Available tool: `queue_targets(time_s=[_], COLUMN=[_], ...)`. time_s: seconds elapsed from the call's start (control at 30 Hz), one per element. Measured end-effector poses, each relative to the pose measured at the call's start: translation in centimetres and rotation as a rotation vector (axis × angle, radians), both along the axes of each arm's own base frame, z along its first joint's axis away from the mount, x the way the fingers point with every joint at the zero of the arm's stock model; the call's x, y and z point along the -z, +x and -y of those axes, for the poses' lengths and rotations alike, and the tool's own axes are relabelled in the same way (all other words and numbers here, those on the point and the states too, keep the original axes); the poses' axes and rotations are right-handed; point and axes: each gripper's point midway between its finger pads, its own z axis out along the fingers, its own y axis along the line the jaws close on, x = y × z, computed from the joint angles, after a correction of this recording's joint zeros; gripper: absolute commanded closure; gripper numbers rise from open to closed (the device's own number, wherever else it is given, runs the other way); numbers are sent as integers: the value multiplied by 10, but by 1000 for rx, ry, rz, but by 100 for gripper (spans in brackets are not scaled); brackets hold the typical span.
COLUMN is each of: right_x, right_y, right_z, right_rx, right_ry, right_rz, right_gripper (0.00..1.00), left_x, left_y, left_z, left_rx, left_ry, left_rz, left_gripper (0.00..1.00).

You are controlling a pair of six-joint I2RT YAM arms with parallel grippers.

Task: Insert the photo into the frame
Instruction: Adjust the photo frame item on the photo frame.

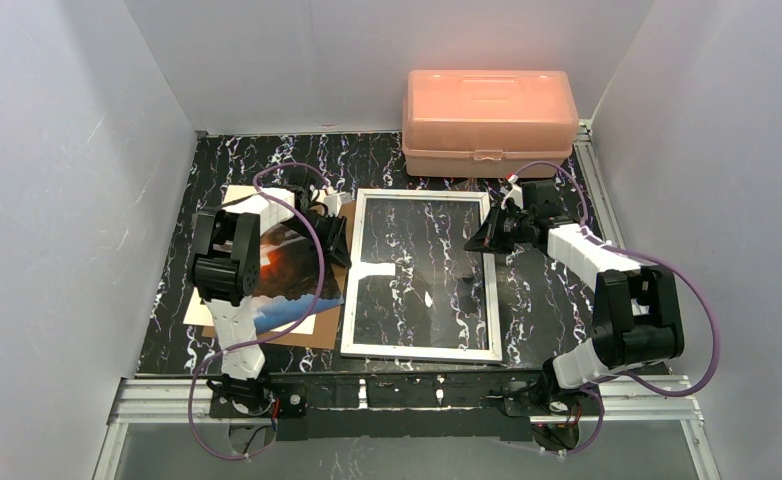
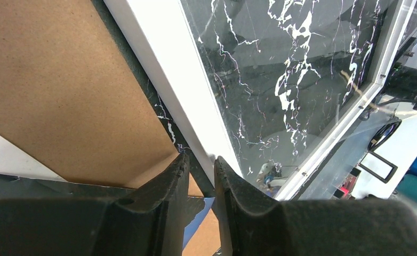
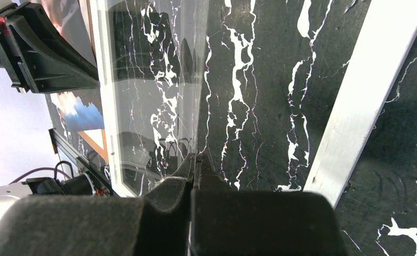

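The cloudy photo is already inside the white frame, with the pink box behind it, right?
No. The top view shows the photo lying on a brown board left of the frame, not inside it. The pink box is behind the frame.

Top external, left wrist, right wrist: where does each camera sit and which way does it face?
Top external: high behind the bases, looking down on the frame and photo; both arms show.
Left wrist: on the left arm, looking down past the left gripper at the frame's white edge and brown board.
Right wrist: on the right arm, looking past the right gripper, shut on the clear pane, toward the left gripper.
Shared: all three show the frame.
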Motion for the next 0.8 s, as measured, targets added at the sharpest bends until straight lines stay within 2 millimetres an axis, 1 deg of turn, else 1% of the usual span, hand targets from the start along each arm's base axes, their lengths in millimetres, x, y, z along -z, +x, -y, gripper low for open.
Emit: queue_targets(time_s=[0.63, 0.8], right_x=[-2, -5], right_y=[2, 4], right_z=[-2, -4], right_rx=[-42, -45], right_ry=[11, 29], right_rz=[8, 16], right_gripper=[99, 99], left_x=[0, 0], left_y=[-2, -2], left_z=[3, 4], left_rx=[4, 8], left_ry=[0, 0], left_rz=[-5, -5], left_gripper=[80, 83])
